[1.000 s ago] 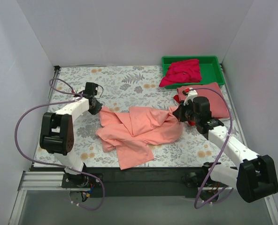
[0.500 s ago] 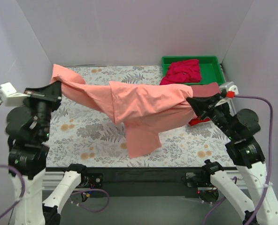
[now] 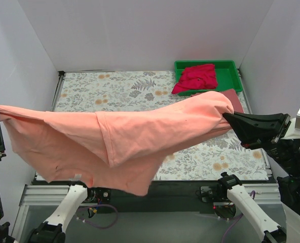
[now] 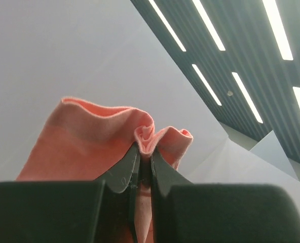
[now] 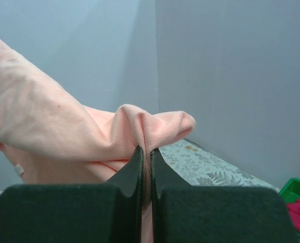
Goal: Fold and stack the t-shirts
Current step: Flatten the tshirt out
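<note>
The light salmon-pink t-shirt (image 3: 135, 136) hangs stretched in the air across the whole top view, high above the table. My left gripper (image 4: 145, 152) is shut on a bunched edge of it (image 4: 94, 136) at the far left. My right gripper (image 3: 227, 117) is shut on the other end, seen pinched in the right wrist view (image 5: 145, 149). A magenta-red t-shirt (image 3: 196, 77) lies crumpled in the green tray (image 3: 227, 76). A dusty rose t-shirt (image 3: 234, 99) lies on the table in front of the tray, mostly hidden by the raised shirt.
The floral table cover (image 3: 114, 91) shows behind the raised shirt. White walls close in the left, back and right sides. The green tray stands at the back right corner.
Both arms have risen much higher and spread wider, lifting the salmon-pink t-shirt off the table and stretching it out toward the camera.
</note>
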Motion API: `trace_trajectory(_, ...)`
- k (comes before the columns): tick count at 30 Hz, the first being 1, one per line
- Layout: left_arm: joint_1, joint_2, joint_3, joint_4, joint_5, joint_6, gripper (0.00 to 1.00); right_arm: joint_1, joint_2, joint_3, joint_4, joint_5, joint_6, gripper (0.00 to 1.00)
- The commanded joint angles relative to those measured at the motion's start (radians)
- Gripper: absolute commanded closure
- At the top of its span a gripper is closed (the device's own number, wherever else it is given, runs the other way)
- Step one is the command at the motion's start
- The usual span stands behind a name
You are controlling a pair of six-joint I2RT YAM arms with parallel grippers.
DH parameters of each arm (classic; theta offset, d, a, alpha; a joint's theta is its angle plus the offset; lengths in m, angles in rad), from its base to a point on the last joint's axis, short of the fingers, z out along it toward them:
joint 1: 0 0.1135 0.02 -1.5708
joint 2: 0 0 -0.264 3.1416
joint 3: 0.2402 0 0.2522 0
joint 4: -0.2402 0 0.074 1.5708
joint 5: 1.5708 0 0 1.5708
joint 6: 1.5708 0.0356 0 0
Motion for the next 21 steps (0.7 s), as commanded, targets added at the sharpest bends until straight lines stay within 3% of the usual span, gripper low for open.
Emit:
trace_trajectory(1,0.000,0.108,-0.039,-0.026,-0.074,0.039,1.00,0.003,0.017,-0.026,-0.020,-0.029,0.058,0.99)
trace_trajectory(6,0.000,0.262,-0.219,-0.052,-0.344,0.036,1.00,0.003,0.042,-0.220,-0.009,0.073,0.121,0.99)
trace_trajectory(10,0.009,0.587,-0.356,-0.089,-0.488,-0.001,1.00,0.003,0.075,-0.473,-0.003,0.181,0.164,0.99)
trace_trajectory(11,0.023,0.653,-0.375,-0.063,-0.482,0.010,0.94,0.005,0.086,-0.541,0.001,0.258,0.176,0.96)
trace_trajectory(12,0.046,0.721,-0.385,-0.054,-0.393,0.022,0.66,0.005,0.100,-0.645,0.015,0.305,0.191,0.95)
trace_trajectory(13,0.090,0.884,-0.376,-0.049,-0.329,0.030,0.45,0.003,0.115,-0.696,0.023,0.346,0.200,0.95)
trace_trajectory(14,0.102,0.958,-0.340,-0.125,-0.291,0.012,0.27,0.002,0.161,-0.730,0.029,0.412,0.197,0.86)
trace_trajectory(16,0.113,1.100,-0.268,-0.221,-0.258,-0.091,0.08,0.003,0.216,-0.768,0.030,0.472,0.162,0.68)
trace_trajectory(18,0.113,1.177,-0.249,-0.240,-0.238,-0.103,0.07,0.002,0.290,-0.755,0.026,0.514,0.130,0.11)
trace_trajectory(19,0.113,1.171,-0.272,-0.223,-0.226,-0.099,0.07,0.002,0.308,-0.733,0.018,0.515,0.115,0.02)
trace_trajectory(21,0.113,1.090,-0.380,-0.143,-0.199,-0.091,0.07,0.002,0.332,-0.716,0.017,0.491,0.078,0.02)
